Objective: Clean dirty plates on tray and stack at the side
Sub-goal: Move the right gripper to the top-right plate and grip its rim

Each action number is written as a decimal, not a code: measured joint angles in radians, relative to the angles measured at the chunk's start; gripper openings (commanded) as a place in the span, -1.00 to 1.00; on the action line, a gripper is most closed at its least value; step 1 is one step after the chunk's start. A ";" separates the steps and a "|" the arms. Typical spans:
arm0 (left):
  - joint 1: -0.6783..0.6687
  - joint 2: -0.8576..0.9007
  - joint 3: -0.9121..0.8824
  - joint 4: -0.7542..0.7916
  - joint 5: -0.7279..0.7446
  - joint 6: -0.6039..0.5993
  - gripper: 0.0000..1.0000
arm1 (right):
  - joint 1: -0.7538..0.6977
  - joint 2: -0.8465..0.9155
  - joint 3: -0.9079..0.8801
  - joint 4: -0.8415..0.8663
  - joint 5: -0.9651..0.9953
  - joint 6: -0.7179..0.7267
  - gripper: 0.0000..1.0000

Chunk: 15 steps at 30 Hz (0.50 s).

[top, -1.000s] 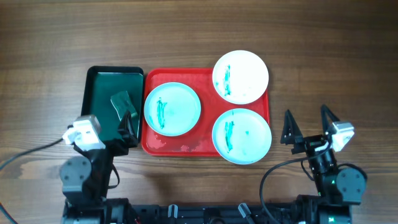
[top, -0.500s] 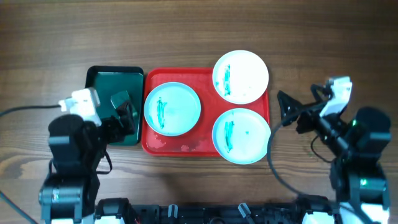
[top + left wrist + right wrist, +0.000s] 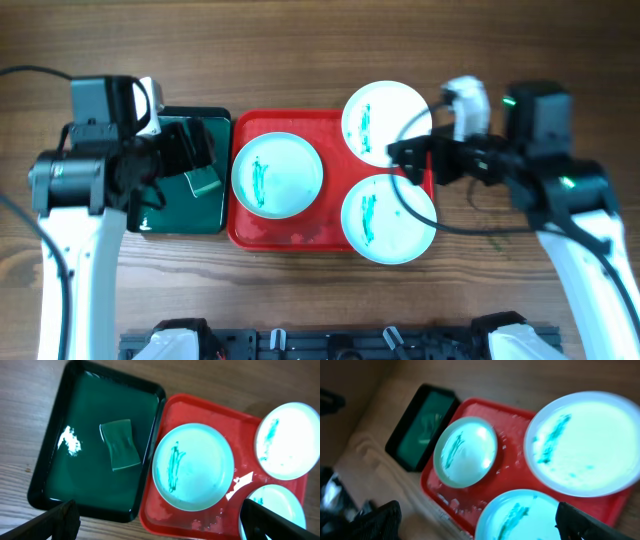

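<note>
Three round white plates with teal smears lie on the red tray point(image 3: 300, 232): one at the left point(image 3: 277, 175), one at the back right point(image 3: 387, 123) overhanging the rim, one at the front right point(image 3: 388, 218). My left gripper point(image 3: 195, 160) hangs open above the dark green tray, empty; in its wrist view the left plate point(image 3: 192, 465) lies ahead between its fingertips point(image 3: 60, 522). My right gripper point(image 3: 405, 165) hovers open and empty over the tray's right side, between the two right plates; its wrist view shows all three plates, the back right plate nearest.
A dark green tray point(image 3: 165, 205) stands against the red tray's left side, holding a green sponge point(image 3: 205, 180) point(image 3: 119, 444) and some liquid. Wet patches lie on the red tray's front floor point(image 3: 220, 522). Bare wooden table surrounds both trays.
Both arms have risen from the table's front edge and swung inward: the left over the green tray, the right over the red tray's right side. The plates have not moved.
</note>
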 measured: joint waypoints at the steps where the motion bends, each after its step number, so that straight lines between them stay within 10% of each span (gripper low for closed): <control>1: 0.000 0.025 0.000 0.003 0.000 0.000 1.00 | 0.024 0.031 0.003 0.001 0.000 0.001 0.99; 15: 0.000 0.150 0.000 0.033 0.045 0.000 1.00 | 0.180 0.457 0.005 0.295 -0.211 0.130 0.99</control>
